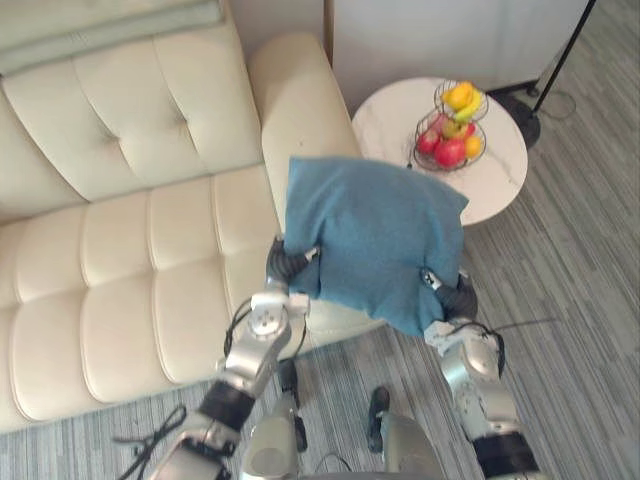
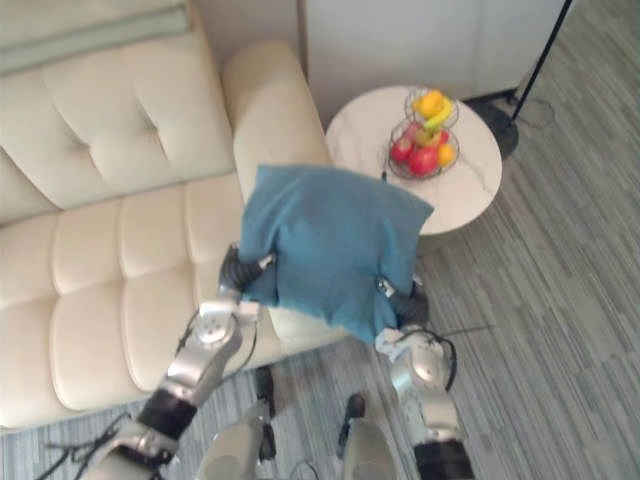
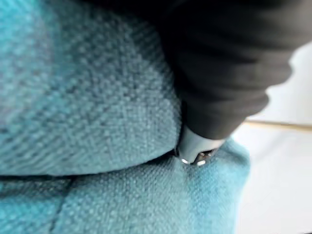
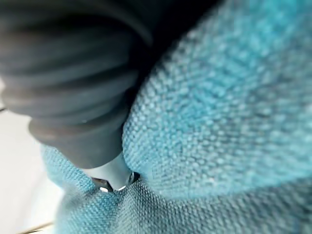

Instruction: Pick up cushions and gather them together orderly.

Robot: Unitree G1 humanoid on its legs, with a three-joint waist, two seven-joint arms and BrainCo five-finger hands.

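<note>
Blue cushion (image 1: 375, 240) is held up above the front edge of the sofa (image 1: 150, 250), near its armrest. Left robot hand (image 1: 287, 262) presses its left edge, and right robot hand (image 1: 455, 295) its lower right corner. Both are sunk in the fabric, closed on it. Round table (image 1: 500, 175) with fruit basket (image 1: 452, 135) stands behind.

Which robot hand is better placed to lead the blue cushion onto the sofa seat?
Likely left: the left robot hand is by the sofa seat; the right robot hand hangs over the floor.
</note>
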